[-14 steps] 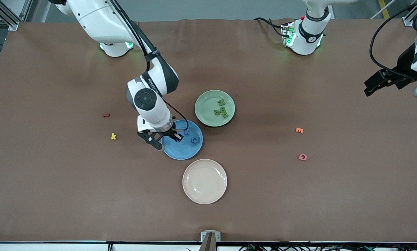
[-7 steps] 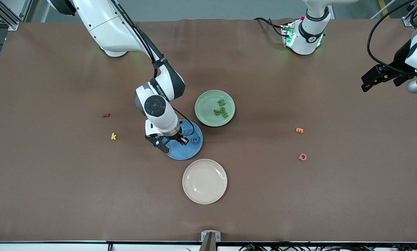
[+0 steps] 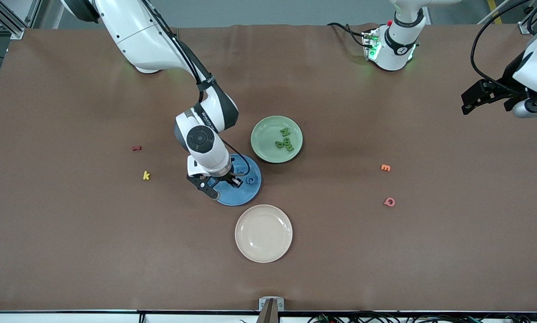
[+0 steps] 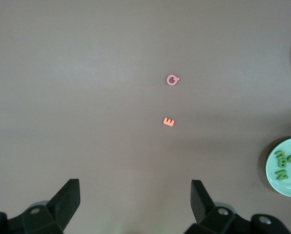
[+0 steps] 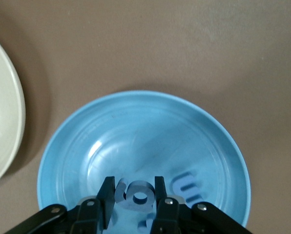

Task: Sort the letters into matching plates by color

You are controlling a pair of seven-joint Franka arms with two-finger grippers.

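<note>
While the right gripper [image 5: 134,197] sits low over the round matte blue plate [image 3: 246,193], its fingers [image 5: 106,192] bracket a small flat blue letter piece [image 5: 135,196] with a round hole, just above the plate; can't tell if they're really pinching it or just letting go. Another ridged blue letter [image 5: 187,184] lies just beside it. The pale green plate [image 3: 264,134] holds a cluster of dark green letters [image 3: 285,139]. The left gripper [image 4: 135,214] waits up at its arm's end of the table, fingers spread wide, nothing in them.
</note>
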